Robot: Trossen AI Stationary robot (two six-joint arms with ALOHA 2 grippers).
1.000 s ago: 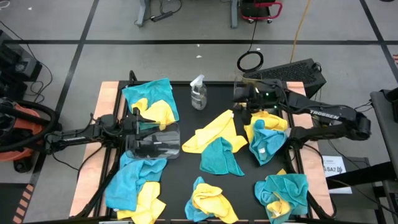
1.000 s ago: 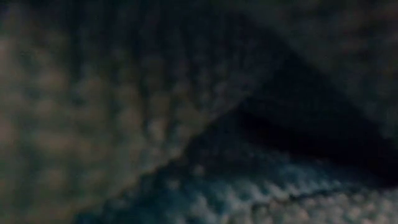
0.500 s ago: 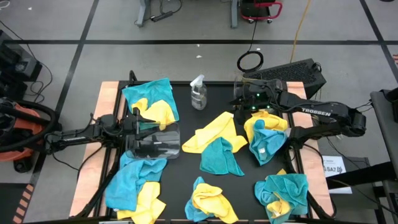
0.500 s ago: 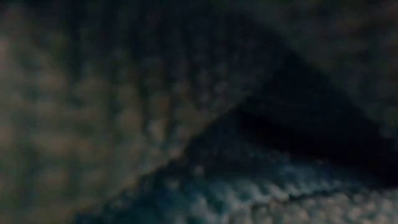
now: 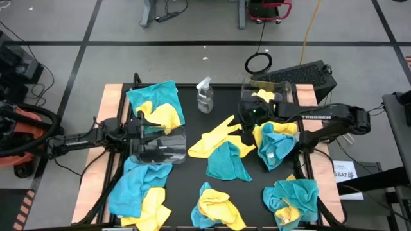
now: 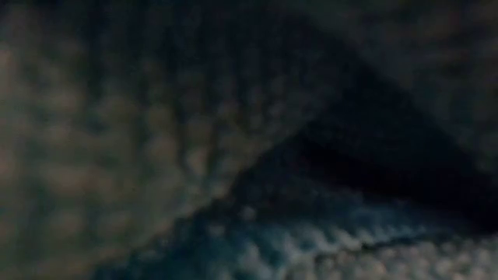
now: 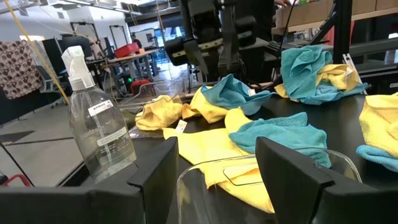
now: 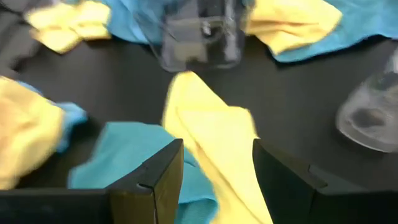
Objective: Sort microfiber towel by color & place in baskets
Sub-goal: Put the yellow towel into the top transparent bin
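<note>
Yellow and teal microfiber towels lie in heaps all over the black table. One yellow towel [image 5: 218, 136] lies spread in the middle, partly under a teal towel [image 5: 228, 160]. My right gripper [image 5: 246, 125] is open and hangs well above the yellow towel's far right end [image 8: 211, 130], touching nothing. A clear basket [image 5: 282, 86] at the far right holds a yellow towel [image 5: 263, 96]. My left gripper [image 5: 142, 133] is open at the other clear basket [image 5: 160, 147], whose rim [image 7: 205, 186] shows between its fingers. I cannot tell whether it touches the rim.
A clear spray bottle [image 5: 205, 96] stands at the far middle. Towel heaps lie at the far left [image 5: 154, 102], near left [image 5: 141, 189], near middle [image 5: 218, 208], near right [image 5: 292, 199] and right [image 5: 276, 141]. Cloth right at the lens blocks the low view.
My right gripper has moved from over the far right basket toward the table's near edge and a little left. It now stands over the spread yellow towel. The yellow towel in that basket has come into sight.
</note>
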